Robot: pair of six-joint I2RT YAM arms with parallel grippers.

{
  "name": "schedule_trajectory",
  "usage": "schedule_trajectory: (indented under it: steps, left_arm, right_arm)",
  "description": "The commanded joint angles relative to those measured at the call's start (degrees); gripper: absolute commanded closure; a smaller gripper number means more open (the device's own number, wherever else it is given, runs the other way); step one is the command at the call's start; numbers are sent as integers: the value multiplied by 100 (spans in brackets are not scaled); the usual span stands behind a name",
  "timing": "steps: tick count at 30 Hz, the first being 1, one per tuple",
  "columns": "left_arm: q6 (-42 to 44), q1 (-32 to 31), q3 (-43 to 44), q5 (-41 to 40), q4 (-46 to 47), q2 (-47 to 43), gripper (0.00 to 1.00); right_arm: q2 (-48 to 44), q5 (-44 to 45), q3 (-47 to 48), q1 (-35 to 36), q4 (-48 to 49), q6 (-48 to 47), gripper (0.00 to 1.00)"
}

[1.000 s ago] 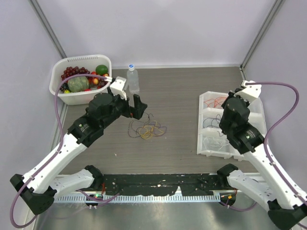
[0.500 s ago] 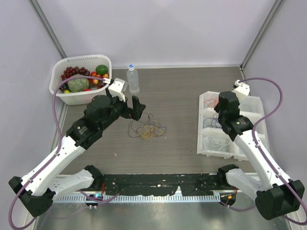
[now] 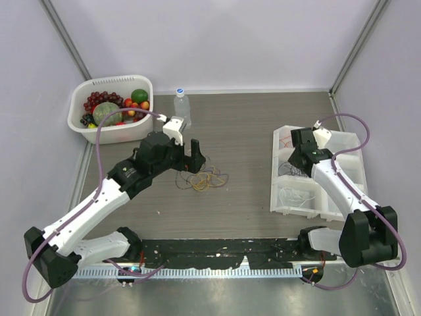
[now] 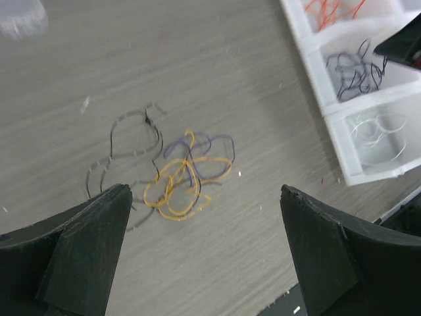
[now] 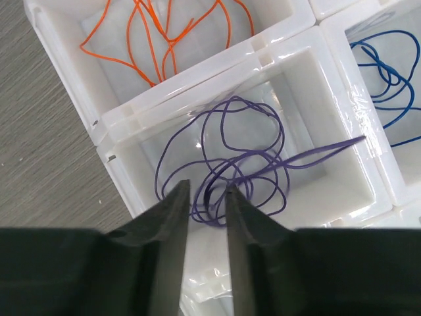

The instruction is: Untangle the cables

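Note:
A tangle of yellow, purple and black cables (image 3: 202,176) lies on the table; in the left wrist view it (image 4: 184,174) sits just beyond my fingers. My left gripper (image 3: 195,155) (image 4: 204,189) hangs above its near edge, jaws wide open and empty. My right gripper (image 3: 294,157) (image 5: 204,197) hovers over the white tray (image 3: 273,172), its jaws a narrow gap apart above a loose purple cable (image 5: 243,164) in the middle compartment. An orange cable (image 5: 164,39) and a blue cable (image 5: 388,85) lie in neighbouring compartments. White cables (image 3: 293,196) lie in the near compartment.
A white basket (image 3: 89,128) of fruit stands at the back left. A clear water bottle (image 3: 181,105) stands beside it, just behind my left gripper. A black rail (image 3: 217,250) runs along the table's front edge.
My left arm has moved right, and its gripper now sits closer over the tangle. My right arm has come down, from higher above the tray to over the purple compartment.

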Motion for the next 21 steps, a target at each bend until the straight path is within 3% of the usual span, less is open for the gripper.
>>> schedule_trajectory:
  steps: [1,4,6,9,11,14,16,21]
  left_arm:
    - [-671,-3,-255,166,-170,261,1]
    - [-873,-3,-282,114,-239,375,2]
    - [-961,50,-317,-78,-275,375,1]
    - [-1224,444,-510,-72,-214,410,1]
    - [-1496,918,-720,576,-30,480,5]
    - [-1874,1595,-1098,1561,374,630,17]
    - [-1990,1772,-1327,1678,620,761,23]
    - [-1990,1957,-1504,1292,1051,1279,32]
  right_arm:
    - [36,-117,195,-99,-2,-138,61]
    - [-112,-161,398,-99,-204,-359,36]
    - [-296,-327,424,-90,-292,-490,33]
    - [-735,-940,389,15,-223,-946,34]
    - [-973,-1580,328,313,109,-1367,35]
    - [-984,-2495,187,1408,830,-1607,35]
    - [-650,-3006,196,2032,1269,-1406,35]
    - [518,-3167,310,3371,2448,-913,35]
